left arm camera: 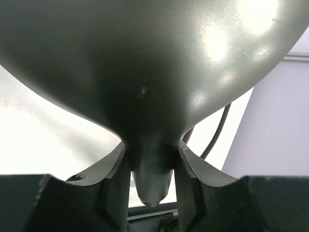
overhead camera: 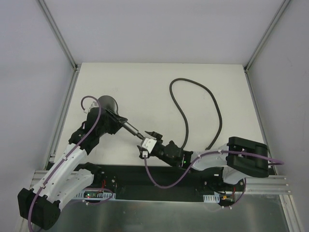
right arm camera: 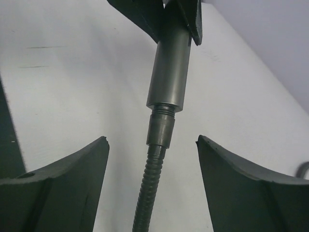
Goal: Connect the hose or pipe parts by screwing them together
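Two claws meet over the white table [overhead camera: 145, 87]. The left gripper [overhead camera: 117, 122] is clamped on the neck of the dark grey shower head [overhead camera: 107, 103], holding it near the table's left side with the handle pointing at its partner. The right gripper [overhead camera: 147, 141] has its jaws spread wide either side of the hose [overhead camera: 216, 108], gripping nothing. The end fitting [right arm camera: 160, 129] sits on the handle's thread, and the hose loops away across the table.

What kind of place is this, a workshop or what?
Probably a robotics lab test cell: a white table walled by blank panels on aluminium rails, two robot arms bolted at its near edge, working on a shower head and hose.
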Controlling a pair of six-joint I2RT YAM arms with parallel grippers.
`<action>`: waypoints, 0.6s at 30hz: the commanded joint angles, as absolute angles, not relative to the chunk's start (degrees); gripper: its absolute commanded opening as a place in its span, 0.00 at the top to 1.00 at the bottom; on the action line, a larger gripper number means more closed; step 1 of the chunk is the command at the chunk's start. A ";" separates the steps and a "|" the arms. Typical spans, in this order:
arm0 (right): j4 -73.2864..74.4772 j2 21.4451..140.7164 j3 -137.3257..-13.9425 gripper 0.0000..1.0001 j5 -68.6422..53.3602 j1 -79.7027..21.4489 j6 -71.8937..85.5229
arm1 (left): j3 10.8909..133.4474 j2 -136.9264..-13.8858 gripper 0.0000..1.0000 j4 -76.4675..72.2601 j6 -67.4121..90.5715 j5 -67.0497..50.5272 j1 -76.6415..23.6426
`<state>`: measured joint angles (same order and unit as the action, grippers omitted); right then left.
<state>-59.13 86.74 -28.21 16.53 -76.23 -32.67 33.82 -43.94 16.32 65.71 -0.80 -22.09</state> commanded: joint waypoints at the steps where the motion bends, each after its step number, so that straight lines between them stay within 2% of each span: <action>1: -61.61 90.34 -33.48 0.27 33.29 -79.80 -50.08 | 40.69 -45.08 1.00 22.49 68.90 1.32 -22.24; 4: -62.92 92.63 -35.15 0.32 36.11 -81.03 -53.78 | 41.83 -45.79 1.00 23.99 69.26 1.23 -22.32; 10: -63.46 94.83 -37.70 0.34 35.69 -81.65 -56.95 | 41.75 -46.05 1.00 25.49 71.01 0.70 -22.32; 18: -62.93 96.42 -39.81 0.46 34.02 -81.56 -59.15 | 42.63 -46.85 1.00 25.75 71.10 -1.32 -22.32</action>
<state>-60.03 96.42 -37.12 33.39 -81.41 -57.10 39.44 -47.13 26.48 70.26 0.19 -22.09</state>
